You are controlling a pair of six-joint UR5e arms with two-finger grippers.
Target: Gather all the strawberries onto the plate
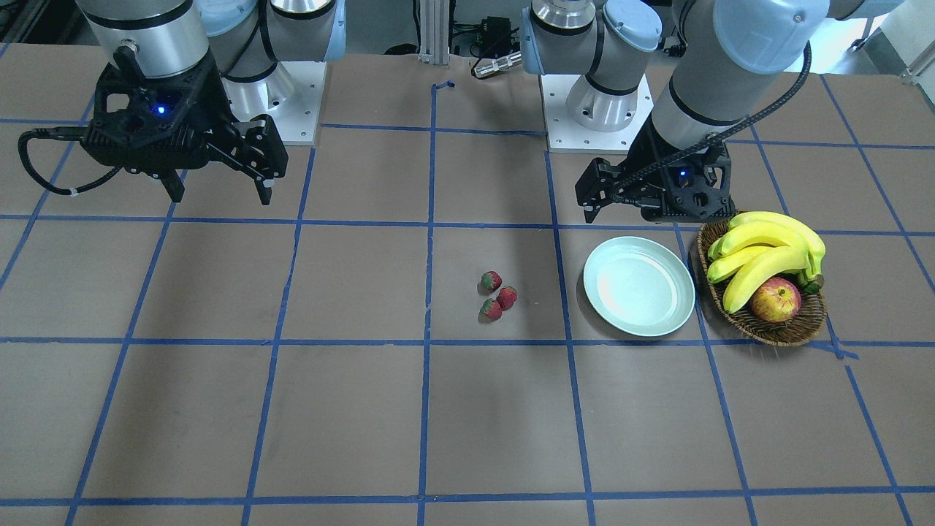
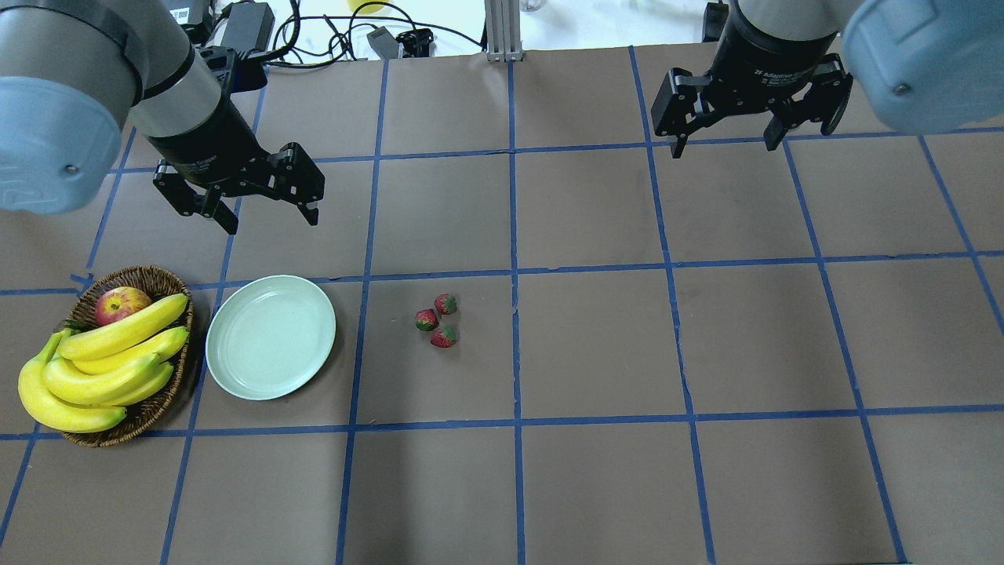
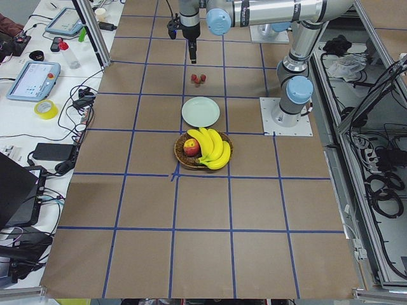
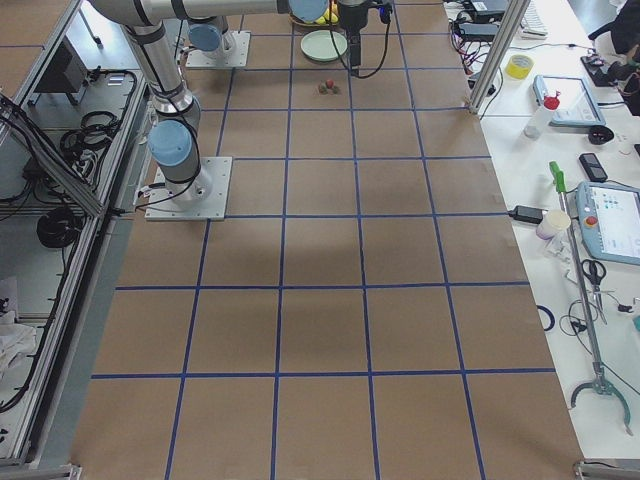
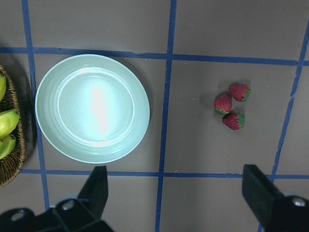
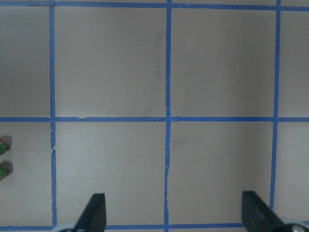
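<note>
Three small red strawberries [image 2: 438, 320] lie close together on the brown table, near its middle; they also show in the front view [image 1: 497, 295] and the left wrist view [image 5: 231, 105]. The pale mint-green plate [image 2: 271, 336] stands empty to their left, also in the left wrist view, but to their right in the front view [image 1: 638, 286]. My left gripper [image 2: 271, 218] is open and empty, held above the table behind the plate. My right gripper [image 2: 723, 147] is open and empty, high at the far right, well away from the strawberries.
A brown wicker basket [image 2: 161, 400] with a bunch of bananas [image 2: 98, 365] and a red-yellow apple [image 2: 121, 303] stands just left of the plate. Blue tape lines grid the table. Cables and boxes lie beyond the far table edge.
</note>
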